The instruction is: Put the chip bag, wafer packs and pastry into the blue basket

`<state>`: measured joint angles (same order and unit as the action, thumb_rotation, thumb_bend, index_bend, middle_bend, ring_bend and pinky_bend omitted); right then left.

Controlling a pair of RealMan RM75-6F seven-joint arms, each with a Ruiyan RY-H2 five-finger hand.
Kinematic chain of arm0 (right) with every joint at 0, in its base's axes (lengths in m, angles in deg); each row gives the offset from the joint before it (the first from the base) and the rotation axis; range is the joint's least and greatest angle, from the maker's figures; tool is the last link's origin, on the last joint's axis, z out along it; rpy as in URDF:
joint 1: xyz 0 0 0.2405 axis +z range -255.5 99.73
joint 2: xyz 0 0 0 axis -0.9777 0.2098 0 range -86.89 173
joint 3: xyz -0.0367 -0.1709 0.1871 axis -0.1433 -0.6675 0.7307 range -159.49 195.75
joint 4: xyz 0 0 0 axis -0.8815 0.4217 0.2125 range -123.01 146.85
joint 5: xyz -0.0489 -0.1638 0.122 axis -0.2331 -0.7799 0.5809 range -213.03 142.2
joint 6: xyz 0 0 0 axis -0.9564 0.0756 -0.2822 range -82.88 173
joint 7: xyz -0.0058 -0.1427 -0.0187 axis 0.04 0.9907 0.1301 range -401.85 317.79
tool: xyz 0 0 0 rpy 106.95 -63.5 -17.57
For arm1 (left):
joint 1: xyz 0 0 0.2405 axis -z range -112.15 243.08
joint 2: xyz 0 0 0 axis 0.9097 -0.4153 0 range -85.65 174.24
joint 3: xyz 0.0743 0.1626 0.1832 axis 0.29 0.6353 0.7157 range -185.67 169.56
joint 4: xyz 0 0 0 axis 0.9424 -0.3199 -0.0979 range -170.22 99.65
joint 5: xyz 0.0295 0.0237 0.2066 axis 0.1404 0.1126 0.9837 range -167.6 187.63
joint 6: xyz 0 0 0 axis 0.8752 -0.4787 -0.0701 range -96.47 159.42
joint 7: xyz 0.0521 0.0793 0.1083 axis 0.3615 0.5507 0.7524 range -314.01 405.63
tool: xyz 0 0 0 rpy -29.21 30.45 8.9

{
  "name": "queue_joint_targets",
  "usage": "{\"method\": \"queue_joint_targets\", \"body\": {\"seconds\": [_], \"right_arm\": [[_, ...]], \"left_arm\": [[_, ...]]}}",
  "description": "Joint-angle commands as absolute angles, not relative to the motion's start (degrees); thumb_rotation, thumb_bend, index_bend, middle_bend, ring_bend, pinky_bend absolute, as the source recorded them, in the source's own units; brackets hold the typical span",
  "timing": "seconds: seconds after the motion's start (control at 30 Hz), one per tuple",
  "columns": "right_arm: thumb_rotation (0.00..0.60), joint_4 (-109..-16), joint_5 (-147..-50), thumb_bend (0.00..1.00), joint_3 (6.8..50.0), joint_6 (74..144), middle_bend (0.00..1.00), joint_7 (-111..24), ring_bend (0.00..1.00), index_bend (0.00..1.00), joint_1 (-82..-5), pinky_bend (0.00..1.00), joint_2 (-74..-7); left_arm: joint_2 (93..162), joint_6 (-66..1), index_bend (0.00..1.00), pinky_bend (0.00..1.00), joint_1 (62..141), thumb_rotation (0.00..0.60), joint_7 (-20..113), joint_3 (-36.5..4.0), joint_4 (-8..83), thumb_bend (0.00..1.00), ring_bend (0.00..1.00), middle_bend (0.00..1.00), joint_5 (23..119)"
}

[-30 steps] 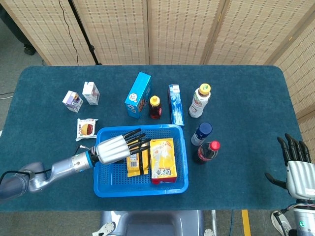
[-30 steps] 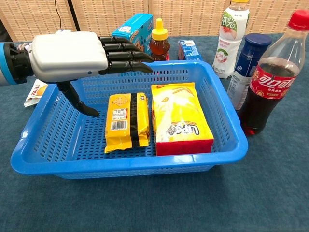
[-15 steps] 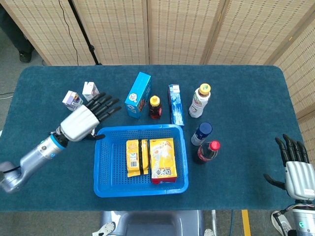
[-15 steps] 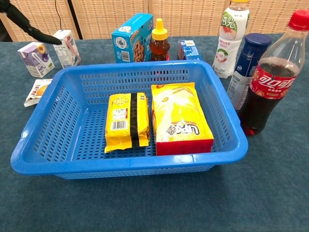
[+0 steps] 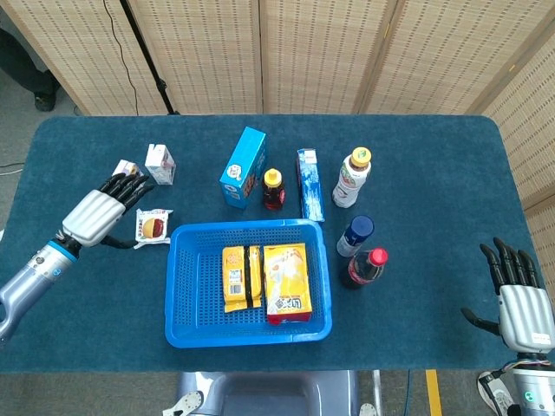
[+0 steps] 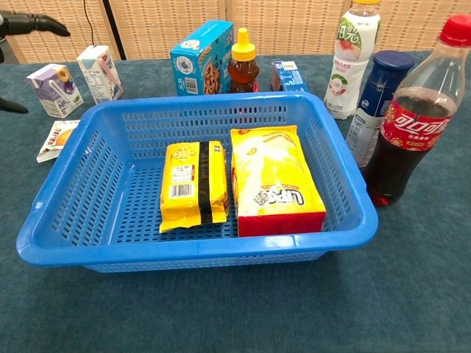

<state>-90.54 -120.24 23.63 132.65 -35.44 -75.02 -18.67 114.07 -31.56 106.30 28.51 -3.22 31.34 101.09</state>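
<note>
Setting: woven screens stand behind a desk [image 5: 434, 156] covered in dark teal cloth, where the snacks and drinks are laid out
Basket: the blue basket [image 5: 178, 286] sits near the front edge of the desk, a little left of centre
Already inside: the yellow wafer pack lies flat beside the chip bag [image 5: 287, 281], both with their long sides running front to back
Thing left out: the pastry [image 5: 153, 227] lies flat on the cloth just outside the basket's left wall, near its far left corner; in the chest view it shows as a small white wrapper [image 6: 57, 138] beside the rim
Left hand: the left hand [image 5: 94, 215] hovers just left of the pastry, holding nothing, its fingers [image 5: 130, 185] spread and pointing up and to the right, toward the two small cartons
Key relation: the pastry lies to the right of the palm and a little nearer the camera than the fingertips, between the hand and the basket
Right hand: the right hand [image 5: 518, 299] is at the far right front corner, empty, fingers apart, well away from the pastry with the basket and bottles between
Nearer hand: plainly the left
Judgement: the reach should be short and sideways, with the fingers brought down over the wrapper
Risk: the purple milk carton [image 5: 127, 171] and white milk carton [image 5: 159, 164] stand close behind and could be knocked
</note>
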Motion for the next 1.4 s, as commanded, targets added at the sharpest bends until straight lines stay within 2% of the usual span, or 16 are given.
{"method": "queue_joint_targets", "body": {"seconds": [0.03,0.63,0.73,0.87,0.9,0.97,1.03,1.1,1.2,1.3,1.4], "right_arm": [[0.6,-90.5,-120.2,0.0,23.6,132.6,0.0,-35.7,0.0,0.0,-75.0,0.0,-18.6],[0.6,-90.1,-119.2,0.0,24.0,132.2,0.0,-37.1,0.0,0.0,-74.9,0.0,-18.2],[0.6,-90.0,-119.1,0.0,24.1,132.2,0.0,-37.0,0.0,0.0,-74.9,0.0,-18.3],[0.6,-90.0,-119.2,0.0,24.2,132.4,0.0,-36.9,0.0,0.0,-74.9,0.0,-18.4],[0.6,-89.9,-119.2,0.0,24.1,132.5,0.0,-36.8,0.0,0.0,-74.9,0.0,-18.4],[0.6,-89.9,-119.3,0.0,24.1,132.5,0.0,-36.8,0.0,0.0,-74.9,0.0,-18.5],[0.6,-89.9,-119.3,0.0,24.1,132.5,0.0,-36.8,0.0,0.0,-74.9,0.0,-18.5],[0.6,-89.9,-119.3,0.0,24.2,132.6,0.0,-36.8,0.0,0.0,-74.9,0.0,-18.5],[0.6,-89.9,-119.4,0.0,24.1,132.7,0.0,-36.9,0.0,0.0,-74.9,0.0,-18.5],[0.6,-90.0,-119.5,0.0,24.1,132.8,0.0,-36.9,0.0,0.0,-74.9,0.0,-18.4],[0.6,-90.0,-119.7,0.0,24.0,132.9,0.0,-37.0,0.0,0.0,-75.0,0.0,-18.4]], "left_arm": [[115.6,-24.7,0.0,0.07,106.4,0.481,28.9,-2.4,33.5,0.11,0.0,0.0,98.6],[125.3,-8.3,0.0,0.12,110.0,0.469,36.3,-9.0,27.3,0.11,0.0,0.0,85.0],[126.6,-6.6,0.0,0.17,110.4,0.473,38.0,-9.7,25.8,0.11,0.0,0.0,83.0],[128.4,-6.0,0.0,0.32,110.3,0.588,39.0,-10.8,23.9,0.11,0.0,0.0,81.2],[128.8,-6.0,0.0,0.36,110.3,0.6,39.6,-11.0,23.4,0.11,0.01,0.0,80.8],[129.1,-5.6,0.05,0.42,110.3,0.6,40.9,-11.1,22.9,0.12,0.08,0.02,80.2],[129.2,-5.5,0.14,0.47,110.3,0.6,41.9,-11.4,23.0,0.12,0.18,0.09,79.4],[129.2,-6.5,0.26,0.5,109.9,0.6,42.5,-11.8,23.3,0.13,0.27,0.2,79.2],[128.7,-8.8,0.37,0.52,109.3,0.6,42.5,-12.4,24.1,0.18,0.35,0.32,79.8],[127.2,-11.2,0.42,0.53,108.5,0.6,41.5,-12.8,25.9,0.22,0.39,0.36,81.3],[125.1,-14.7,0.42,0.53,107.6,0.6,40.3,-13.3,28.5,0.23,0.39,0.37,83.3]]}}
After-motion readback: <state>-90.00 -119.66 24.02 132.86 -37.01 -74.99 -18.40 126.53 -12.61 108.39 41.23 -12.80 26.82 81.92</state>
